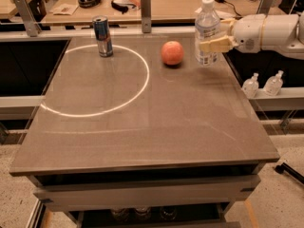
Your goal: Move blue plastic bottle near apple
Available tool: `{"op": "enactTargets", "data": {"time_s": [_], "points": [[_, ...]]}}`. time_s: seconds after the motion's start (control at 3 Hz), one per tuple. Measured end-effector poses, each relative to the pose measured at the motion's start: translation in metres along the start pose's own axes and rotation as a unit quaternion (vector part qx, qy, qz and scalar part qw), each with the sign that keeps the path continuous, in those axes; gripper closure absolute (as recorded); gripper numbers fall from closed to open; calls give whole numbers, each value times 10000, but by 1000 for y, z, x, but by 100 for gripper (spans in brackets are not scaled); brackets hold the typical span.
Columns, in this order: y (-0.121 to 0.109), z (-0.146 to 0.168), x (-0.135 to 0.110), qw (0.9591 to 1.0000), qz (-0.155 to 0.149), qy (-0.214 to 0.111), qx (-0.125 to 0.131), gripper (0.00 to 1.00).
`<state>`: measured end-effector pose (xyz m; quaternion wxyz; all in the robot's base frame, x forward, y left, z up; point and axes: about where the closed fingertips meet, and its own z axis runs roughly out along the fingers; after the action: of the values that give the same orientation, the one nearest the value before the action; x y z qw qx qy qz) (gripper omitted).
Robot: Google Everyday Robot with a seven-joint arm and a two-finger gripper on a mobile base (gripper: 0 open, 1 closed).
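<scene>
My table (142,127) carries a can (102,36) and the apple (172,52). At its far right, the gripper (212,45) clasps the blue plastic bottle (207,25).

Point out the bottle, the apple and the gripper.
blue plastic bottle (207,23), camera view, on its label.
apple (172,52), camera view, middle of its front.
gripper (212,43), camera view, between fingertips, clamping the bottle.
</scene>
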<state>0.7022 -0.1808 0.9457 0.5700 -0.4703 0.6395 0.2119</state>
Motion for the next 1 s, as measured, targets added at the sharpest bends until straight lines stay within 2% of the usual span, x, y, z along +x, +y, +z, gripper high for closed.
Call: {"op": "enactTargets", "data": {"time_s": [0.33,0.67,1.0], "points": [[-4,25,15,9991,414,-14,-44,100],[-5,45,27,9962,869,-82,2,100],[-13,56,41,9934,1132,-153,119,100]]}}
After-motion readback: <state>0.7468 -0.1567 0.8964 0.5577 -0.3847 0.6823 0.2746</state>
